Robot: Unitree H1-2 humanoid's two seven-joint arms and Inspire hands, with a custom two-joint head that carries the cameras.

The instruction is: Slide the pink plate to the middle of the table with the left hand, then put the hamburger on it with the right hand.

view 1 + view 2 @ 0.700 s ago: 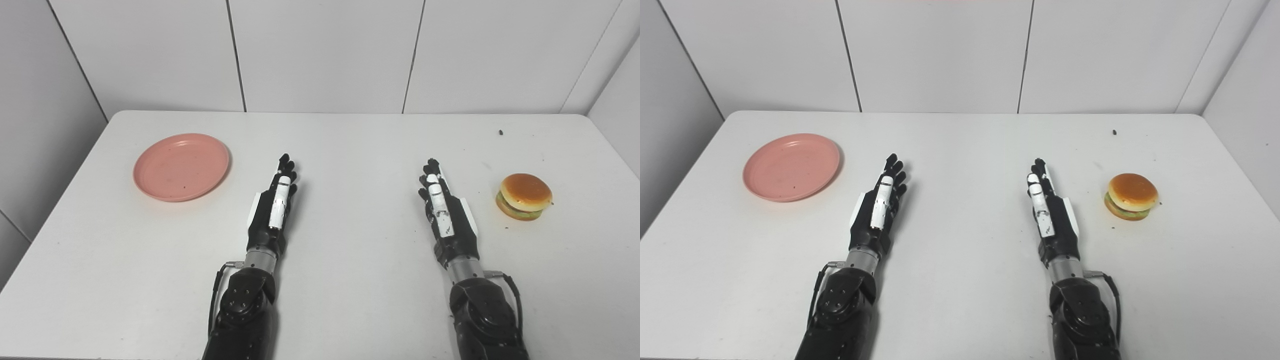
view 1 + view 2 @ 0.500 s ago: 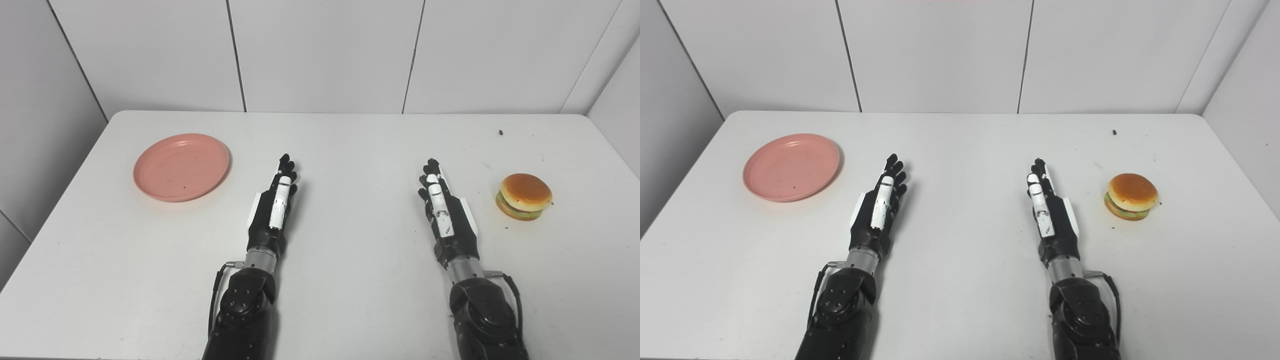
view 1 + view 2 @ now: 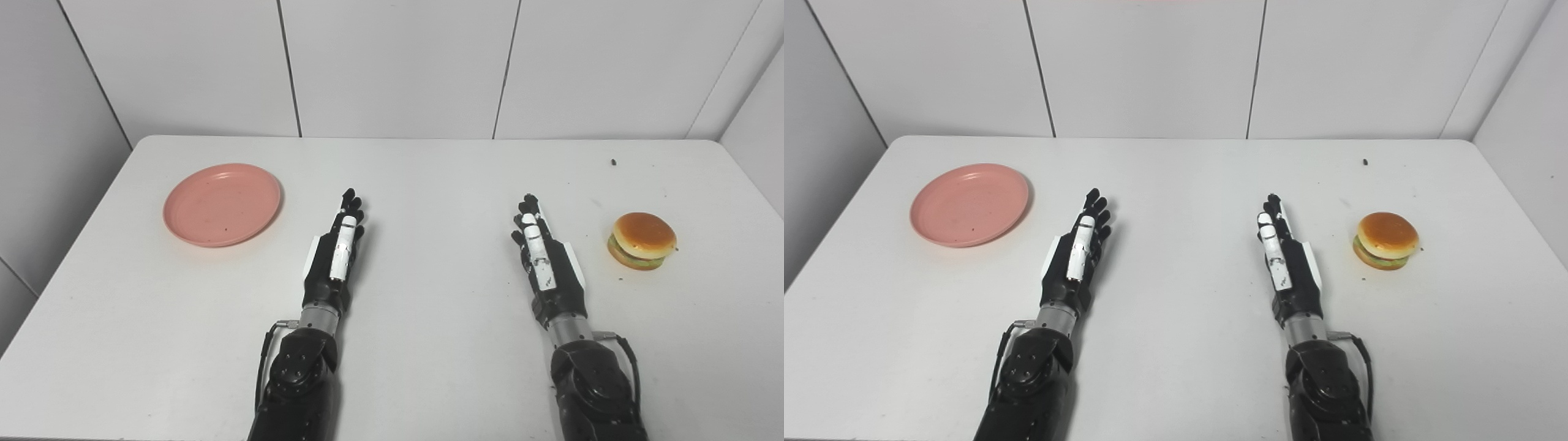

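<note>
The pink plate lies flat on the left part of the white table, with nothing on it. A hamburger with a tan bun sits near the table's right side. My left hand rests edge-up on the table, right of the plate and well apart from it, fingers straight, holding nothing. In the same edge-up pose, my right hand lies left of the hamburger with a gap between them, open and holding nothing.
White wall panels stand behind the table and close in on both sides. A small dark speck lies at the back right of the table. Bare tabletop stretches between the two hands.
</note>
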